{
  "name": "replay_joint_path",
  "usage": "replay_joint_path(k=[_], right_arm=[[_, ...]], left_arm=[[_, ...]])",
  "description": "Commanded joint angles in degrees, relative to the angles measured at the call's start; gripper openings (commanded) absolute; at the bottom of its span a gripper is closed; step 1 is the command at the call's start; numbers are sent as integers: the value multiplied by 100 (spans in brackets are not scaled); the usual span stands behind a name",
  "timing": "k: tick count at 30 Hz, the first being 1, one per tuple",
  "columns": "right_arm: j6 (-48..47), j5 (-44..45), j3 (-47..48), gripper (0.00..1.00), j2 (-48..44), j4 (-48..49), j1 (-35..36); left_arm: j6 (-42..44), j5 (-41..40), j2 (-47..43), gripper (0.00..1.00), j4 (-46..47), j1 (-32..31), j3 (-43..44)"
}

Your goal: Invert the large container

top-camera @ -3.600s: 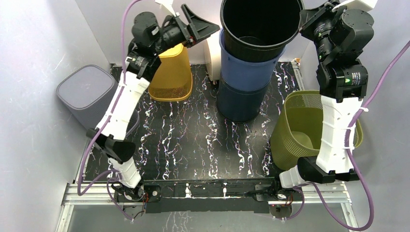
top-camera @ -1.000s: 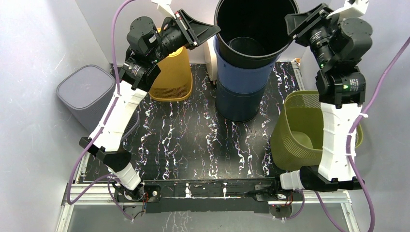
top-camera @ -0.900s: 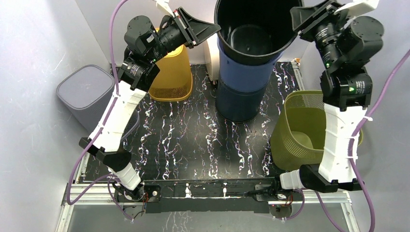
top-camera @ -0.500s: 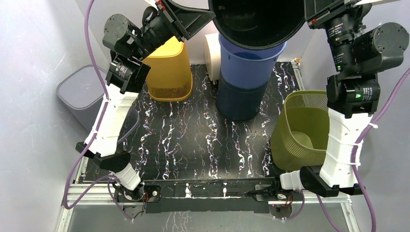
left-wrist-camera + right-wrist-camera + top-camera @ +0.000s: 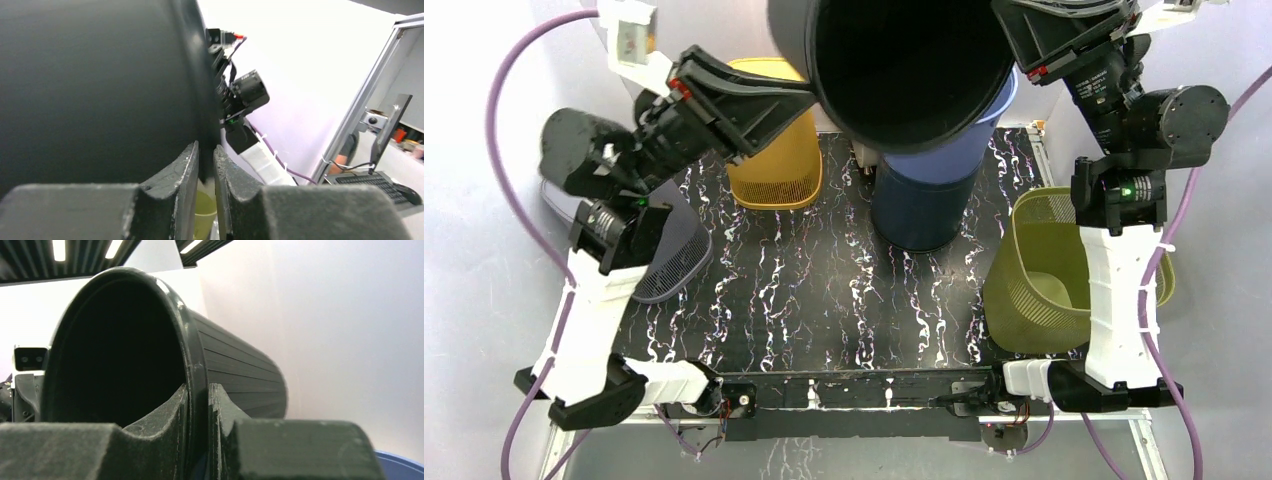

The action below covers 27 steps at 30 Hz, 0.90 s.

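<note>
Top external view showed the lift well under way. A second before, the large black round plastic container (image 5: pixel 904 70) had sat upright, nested in the blue stack. Both arms had since swung up and carried it high above the black marbled bench (image 5: pixel 824 300), tipped so that its mouth faced the camera. On the left, the left tool (image 5: pixel 206 150) was pinching the container's rim, one finger inside the wall and one outside. On the opposite side the right tool (image 5: pixel 198 390), which had only just clamped down, pinched the rim in the same way. Judging by this, the extraction was done and the turn begun. The righting and the setting down base-first were yet to come, probably away from the stack beneath. Counted left to right, there was one grey mesh-sided bin (image 5: pixel 679 262) partly hidden behind the left arm (image 5: pixel 599 290), then one yellow mesh wastebasket (image 5: pixel 774 160). Next came the one black container aloft, one blue plastic tub (image 5: pixel 944 150) nested in one navy plastic tub (image 5: pixel 919 215), and one olive-green mesh wastebasket (image 5: pixel 1039 270). There were two arms and two tools.
</note>
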Motion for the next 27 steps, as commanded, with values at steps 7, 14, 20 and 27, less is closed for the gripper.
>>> replay_joint_path(k=[7, 14, 20, 27], right_arm=[[877, -956, -942, 0, -187, 637, 848], [-689, 202, -1448, 0, -149, -1079, 2911], [-928, 934, -2366, 0, -480, -1774, 3363], [-869, 2091, -3876, 0, -1073, -2208, 3500]], left_arm=[[862, -1225, -1213, 0, -512, 71, -797], [1007, -1898, -1608, 0, -1347, 66, -1106], [1468, -2921, -1921, 0, -2257, 71, -816], [1339, -4224, -1856, 21, -3099, 71, -884]])
